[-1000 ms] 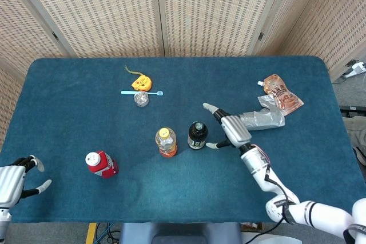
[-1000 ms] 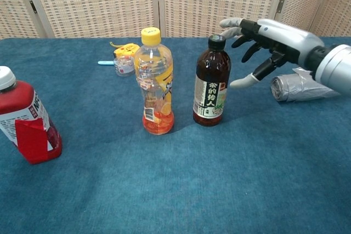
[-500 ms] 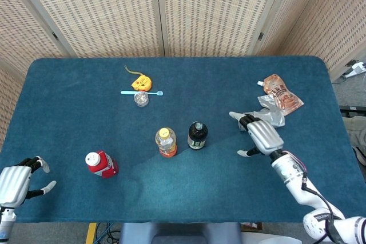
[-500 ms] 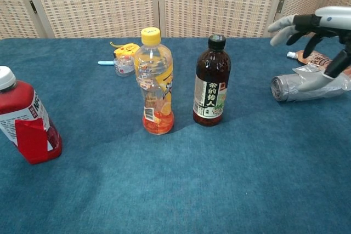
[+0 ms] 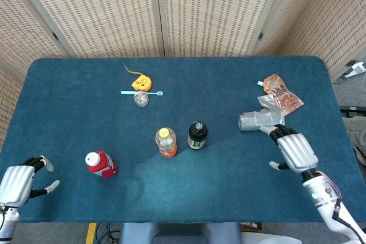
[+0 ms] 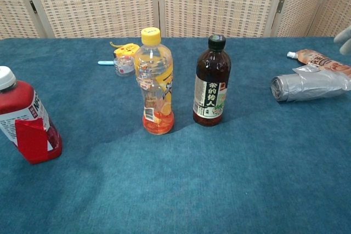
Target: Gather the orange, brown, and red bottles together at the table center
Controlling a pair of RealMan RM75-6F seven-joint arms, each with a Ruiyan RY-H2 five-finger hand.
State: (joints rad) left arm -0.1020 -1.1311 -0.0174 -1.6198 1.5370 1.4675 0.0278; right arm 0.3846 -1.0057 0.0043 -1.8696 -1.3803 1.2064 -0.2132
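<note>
With the orange bottle (image 5: 166,142) and brown bottle (image 5: 197,135) upright mid-table, the red bottle (image 5: 101,164) sits apart toward the left front edge, upright, where a clumsy grasp by the empty, spread-fingered left hand (image 5: 20,180) might topple it, while the right hand (image 5: 294,150) is likewise empty and spread.

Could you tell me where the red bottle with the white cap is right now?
The red bottle with the white cap stands alone toward the table's front-left in the head view, well left of the orange bottle.

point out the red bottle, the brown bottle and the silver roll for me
red bottle (image 5: 102,164), head view, on its red body below the white cap
brown bottle (image 6: 212,89), chest view, on its label
silver roll (image 6: 307,86), chest view, on the middle of its crinkled side
</note>
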